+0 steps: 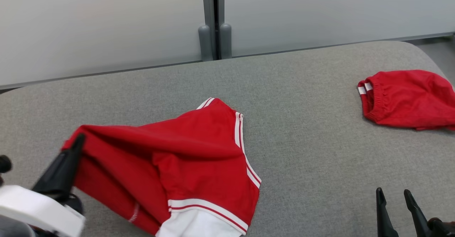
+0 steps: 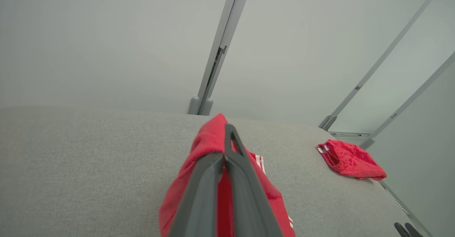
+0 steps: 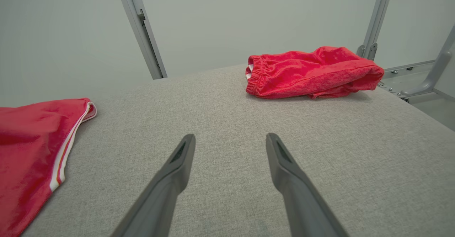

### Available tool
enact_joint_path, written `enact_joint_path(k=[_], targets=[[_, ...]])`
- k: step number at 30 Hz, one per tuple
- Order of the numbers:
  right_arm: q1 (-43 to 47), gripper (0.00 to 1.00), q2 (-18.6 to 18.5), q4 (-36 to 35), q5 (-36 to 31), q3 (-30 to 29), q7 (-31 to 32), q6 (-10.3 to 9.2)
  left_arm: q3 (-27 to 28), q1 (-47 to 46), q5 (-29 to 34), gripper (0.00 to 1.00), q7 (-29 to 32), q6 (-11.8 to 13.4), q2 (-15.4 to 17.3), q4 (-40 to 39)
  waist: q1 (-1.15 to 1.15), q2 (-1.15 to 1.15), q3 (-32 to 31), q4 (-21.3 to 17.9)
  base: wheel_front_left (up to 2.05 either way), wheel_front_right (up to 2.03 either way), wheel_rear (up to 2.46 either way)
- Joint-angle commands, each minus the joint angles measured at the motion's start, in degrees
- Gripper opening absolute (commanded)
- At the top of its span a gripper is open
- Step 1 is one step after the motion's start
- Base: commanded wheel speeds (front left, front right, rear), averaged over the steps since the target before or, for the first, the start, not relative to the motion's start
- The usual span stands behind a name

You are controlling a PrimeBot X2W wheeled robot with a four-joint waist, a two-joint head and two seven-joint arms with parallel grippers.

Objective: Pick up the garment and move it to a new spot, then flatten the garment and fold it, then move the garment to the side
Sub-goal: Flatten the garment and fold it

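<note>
A red garment (image 1: 185, 158) with white stripes and a white panel lies crumpled at the front left of the grey padded table (image 1: 312, 141). My left gripper (image 1: 76, 142) is shut on the garment's left edge, lifting it into a ridge. The left wrist view has red cloth (image 2: 209, 141) pinched between the dark fingers (image 2: 241, 173). My right gripper (image 1: 392, 198) stands open at the front right, over bare table, with nothing between its fingers (image 3: 177, 158). The garment's striped edge (image 3: 67, 148) lies at the left of the right wrist view.
A second red garment (image 1: 408, 98) with an elastic waistband sits bunched near the table's far right edge, also in the wrist views (image 3: 312, 71) (image 2: 350, 158). Frosted panels with a grey post (image 1: 213, 20) stand behind the table.
</note>
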Motion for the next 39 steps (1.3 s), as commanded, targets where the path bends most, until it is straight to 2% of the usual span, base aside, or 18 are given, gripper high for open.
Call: enact_joint_path(k=[1,5,7,8,9,11,15,18,22,24,27,29,30,33,37,39], targets=[[-0.78,1.0,-0.3,0.13,0.57,0.11,0.0,-0.02,2.19,0.98,-2.81,0.0,0.68,-1.02,0.41,3.48,0.0,0.0,0.76,0.09,0.0,0.0,0.0],[-1.6,1.0,-0.32,0.5,0.74,0.63,0.0,-0.02,4.14,0.02,-5.42,0.0,0.96,-3.83,0.71,16.15,0.0,0.0,2.0,-0.19,0.0,0.0,0.0],[-2.04,1.0,-0.3,0.67,0.7,0.78,0.0,-0.02,3.36,-1.48,-3.75,0.0,-0.03,-3.72,0.32,23.71,0.0,0.0,2.5,-0.4,0.0,0.0,0.0],[-2.24,1.0,-0.29,0.74,0.64,0.8,-0.01,-0.02,2.32,-2.0,-2.76,0.3,-0.47,-3.74,-0.31,27.44,0.0,0.0,2.66,-0.51,0.0,0.0,0.0],[-2.39,1.0,-0.3,0.76,0.55,0.78,0.0,-0.02,1.33,-2.65,-2.0,1.0,-1.02,-3.96,-1.2,30.71,0.0,0.0,2.75,-0.61,0.0,0.0,0.0],[-2.26,1.0,-0.31,0.88,0.03,0.29,0.0,-0.02,-0.21,-4.01,-0.9,1.0,-3.16,-4.74,-4.21,37.55,0.0,0.0,2.7,-0.62,0.0,0.0,0.0],[-1.35,1.0,-0.31,0.86,-0.6,-0.48,0.0,-0.02,-1.12,-1.78,-0.29,1.0,-6.14,-4.95,-6.78,39.86,0.0,0.0,2.12,-0.07,0.0,0.0,0.0],[-1.25,1.0,-0.3,0.7,-0.84,-0.88,0.0,-0.02,-1.56,1.66,0.91,1.0,-8.1,-2.83,-7.09,37.14,0.0,0.0,1.63,0.49,0.0,0.0,0.0],[-0.76,1.0,-0.3,0.27,-1.22,-0.97,0.0,-0.02,-2.54,6.05,2.98,1.0,-9.02,1.1,-6.54,29.02,0.0,0.0,1.06,1.46,0.0,0.0,0.0],[-0.79,1.0,-0.32,0.0,-1.52,-1.08,0.0,-0.02,-4.37,6.63,3.86,1.0,-8.5,1.6,-7.35,23.83,0.0,0.0,1.13,2.03,0.0,0.0,0.0],[-1.34,1.0,-0.3,-0.04,-1.95,-0.64,0.0,-0.02,-9.47,4.04,5.67,1.0,-5.5,0.99,-8.34,19.0,0.0,0.0,1.46,2.52,0.0,0.0,0.0],[-1.86,1.0,-0.32,-0.03,-2.11,-0.35,0.0,-0.02,-13.42,1.57,7.52,1.0,-2.84,0.12,-9.2,18.91,0.0,0.0,1.76,2.53,0.0,0.0,0.0],[-1.86,1.0,-0.32,-0.03,-2.11,-0.35,0.0,-0.02,-13.42,1.57,7.52,1.0,-2.84,0.12,-9.2,18.91,0.0,0.0,1.76,2.53,0.0,0.0,0.0],[-2.8,1.0,-0.31,0.16,-2.35,0.23,-0.01,-0.02,-18.39,-1.98,8.4,1.0,0.5,-1.24,-12.21,22.19,0.0,0.0,2.27,1.92,0.0,0.0,0.0],[-3.35,1.0,-0.31,0.12,-2.14,0.55,-0.01,-0.02,-21.01,-4.87,8.25,1.0,2.29,-2.76,-15.51,29.58,0.0,0.0,3.0,0.6,0.0,0.0,0.0],[-2.97,1.0,-0.31,0.2,-1.95,0.59,0.0,-0.02,-21.5,-5.29,8.11,1.0,2.56,-3.27,-16.05,32.86,0.0,0.0,3.12,-0.02,0.0,0.0,0.0]])
